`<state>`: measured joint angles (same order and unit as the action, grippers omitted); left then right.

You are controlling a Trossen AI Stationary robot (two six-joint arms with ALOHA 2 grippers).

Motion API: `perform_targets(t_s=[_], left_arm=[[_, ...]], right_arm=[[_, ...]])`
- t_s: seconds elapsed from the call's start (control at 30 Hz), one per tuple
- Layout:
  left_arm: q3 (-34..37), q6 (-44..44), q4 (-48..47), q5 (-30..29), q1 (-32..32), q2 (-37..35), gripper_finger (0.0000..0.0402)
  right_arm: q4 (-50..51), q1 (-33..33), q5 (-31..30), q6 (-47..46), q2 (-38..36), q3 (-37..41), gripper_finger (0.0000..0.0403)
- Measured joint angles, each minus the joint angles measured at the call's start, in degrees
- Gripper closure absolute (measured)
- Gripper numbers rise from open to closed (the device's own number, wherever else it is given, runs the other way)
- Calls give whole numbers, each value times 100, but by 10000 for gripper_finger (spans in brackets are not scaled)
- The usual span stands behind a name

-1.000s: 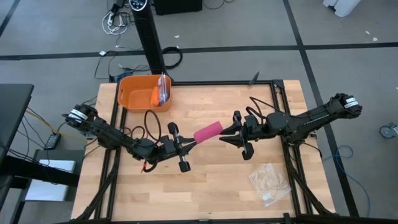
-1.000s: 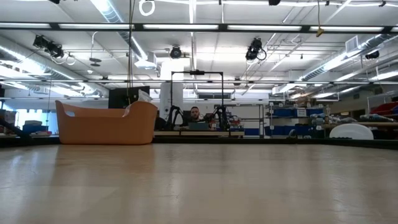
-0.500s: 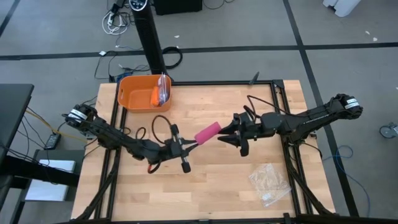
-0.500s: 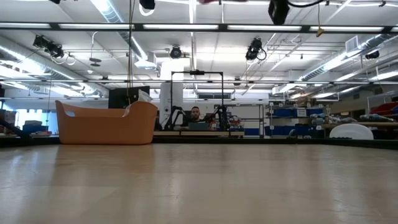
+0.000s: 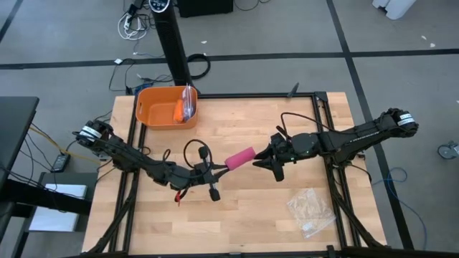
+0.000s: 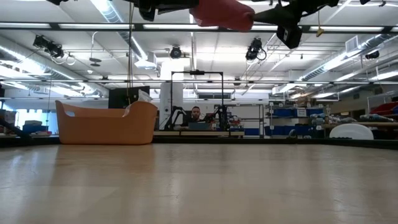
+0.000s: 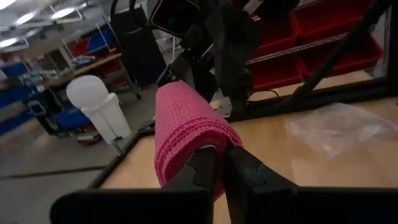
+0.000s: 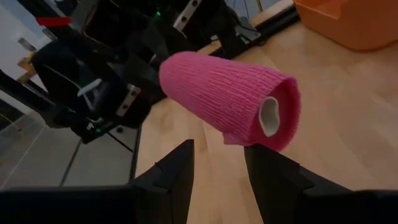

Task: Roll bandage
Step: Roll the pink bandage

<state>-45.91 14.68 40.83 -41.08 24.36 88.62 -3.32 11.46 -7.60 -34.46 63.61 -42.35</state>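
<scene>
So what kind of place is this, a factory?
More likely a robotics lab or workshop: two arms mounted at a wooden table, rows of ceiling strip lights over open floor, and shelving with blue storage bins in the background.

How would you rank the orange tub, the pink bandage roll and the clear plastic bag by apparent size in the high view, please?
1. Orange tub, clearly largest.
2. Clear plastic bag.
3. Pink bandage roll, smallest, though it is held up nearer the camera, which flatters it.

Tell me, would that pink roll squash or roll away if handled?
The bandage looks like soft ribbed cloth wound around a hollow core, so it probably squashes a little. It is a cylinder, so it would likely roll if set down. The left gripper holds it by one end, so it seems light.
</scene>
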Motion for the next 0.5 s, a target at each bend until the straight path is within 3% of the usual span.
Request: perform_targets(t_s=[0.27,0.5], left_arm=[[0,-675,-70,45,11,-2,382],[-4,-1524,18,2,9,-7,382]], right_arm=[[64,69,562,115,1,0,243],[62,262,706,356,0,0,228]])
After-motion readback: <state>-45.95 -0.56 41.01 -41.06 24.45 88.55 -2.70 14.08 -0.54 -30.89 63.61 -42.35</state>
